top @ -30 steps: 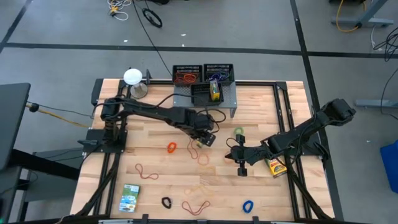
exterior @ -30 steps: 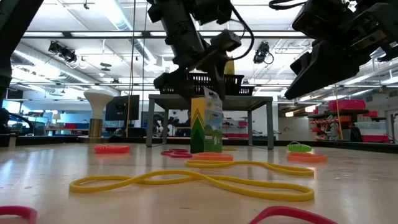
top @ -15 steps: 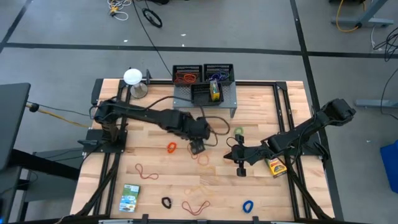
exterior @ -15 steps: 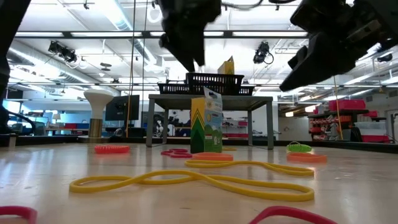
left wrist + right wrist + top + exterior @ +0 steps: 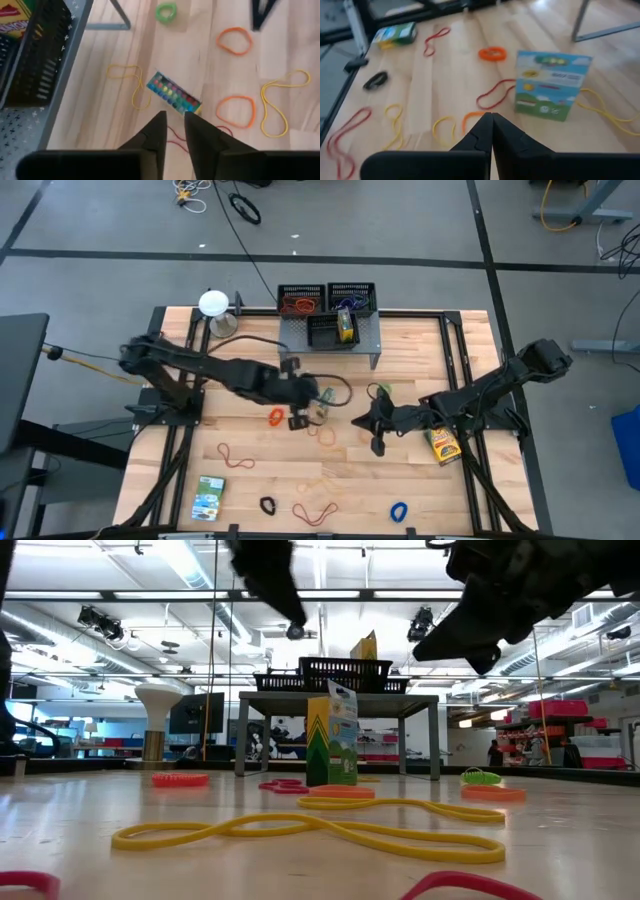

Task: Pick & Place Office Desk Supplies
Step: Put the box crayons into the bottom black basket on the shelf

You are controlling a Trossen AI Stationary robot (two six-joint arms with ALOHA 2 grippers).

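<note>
Overhead, the wooden table carries scattered rubber bands, and both dark arms reach toward its middle. The left gripper hangs just above a small upright card box, which stands at the table's centre. The right gripper sits at about three o'clock from that box, a little apart.

Only the left wrist camera shows the box top: rows of coloured dots, seen straight down past fingers held a narrow gap apart and gripping nothing. The right wrist camera shows its broad face: green and white with a blue sky band. There the right gripper's fingers are pressed together, empty.

The table-level camera shows the box standing upright, with a yellow band looped in front.

At twelve o'clock, black mesh trays sit on a grey perforated shelf. A second green-white box lies flat at seven o'clock. A yellow box lies under the right arm at four o'clock.
</note>
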